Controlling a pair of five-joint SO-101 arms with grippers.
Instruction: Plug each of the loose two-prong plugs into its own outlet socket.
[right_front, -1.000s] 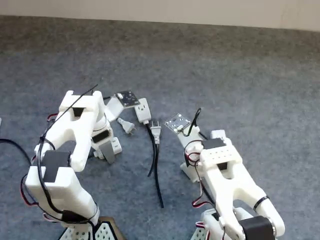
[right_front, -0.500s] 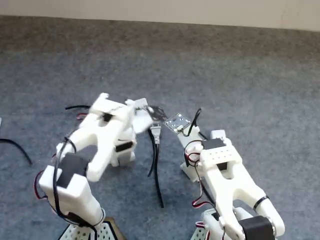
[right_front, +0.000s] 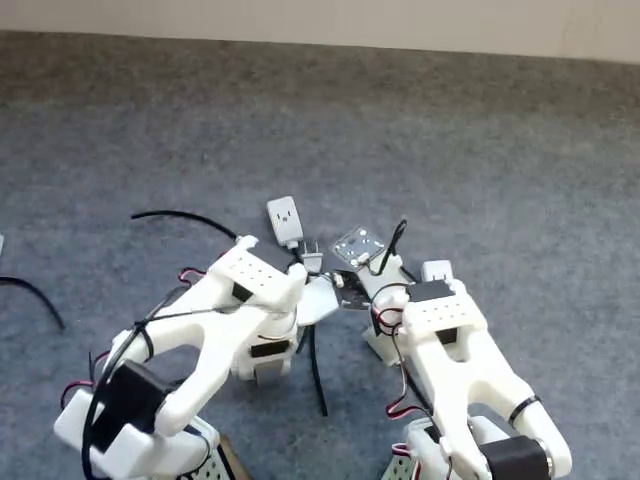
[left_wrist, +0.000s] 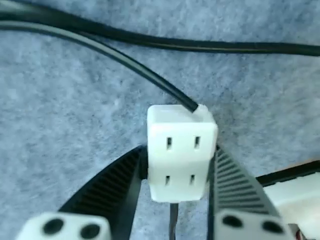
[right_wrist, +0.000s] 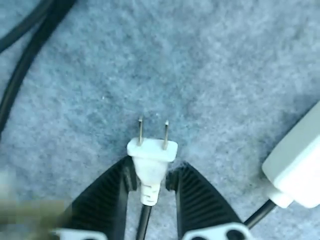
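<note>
My left gripper is opening around a white outlet block with two pairs of slots facing the camera and a black cord running from its back. My right gripper is shut on a white two-prong plug, prongs pointing away over the carpet. In the high view the left arm lies across the middle, its tip close to the right arm. Another white outlet lies beyond them with a plug beside its cord end.
Grey carpet covers the table. Black cords run across the carpet past the block. A white adapter on a cord lies near the held plug. A black cord runs between the two arm bases.
The left arm has swung from the left side to the middle, ending close to the right arm. The right arm has not moved.
</note>
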